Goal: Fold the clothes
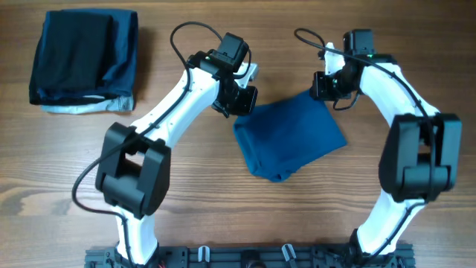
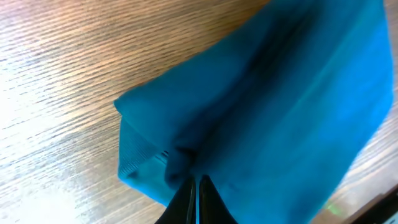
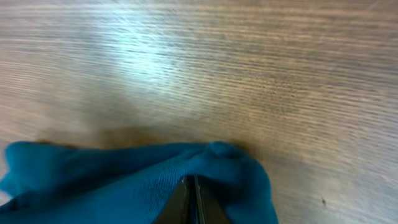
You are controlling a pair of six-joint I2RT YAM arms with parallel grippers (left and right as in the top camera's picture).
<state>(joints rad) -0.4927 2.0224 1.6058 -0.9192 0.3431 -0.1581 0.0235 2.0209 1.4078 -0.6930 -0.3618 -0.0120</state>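
1. Left gripper (image 2: pixel 196 190): fingers together, clamped on a folded edge of the polo shirt (image 1: pixel 294 141) at its far left corner.
2. Right gripper (image 3: pixel 191 190): fingers together, pinching the shirt's far right corner.
3. Shirt: lies mid-table (image 1: pixel 223 223) as a compact, skewed rectangle between both arms.
4. Progress: judged late; several folds are made, and probably 1 final fold or squaring-up is left.
5. Dark garments (image 1: pixel 82 59): folded, well apart at far left.
6. Writing: none legible.

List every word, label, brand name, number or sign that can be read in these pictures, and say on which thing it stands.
No text can be read in any view.
blue polo shirt: plain fabric, no label showing.
folded dark garments: no print visible.
left arm and right arm: no legible marking.
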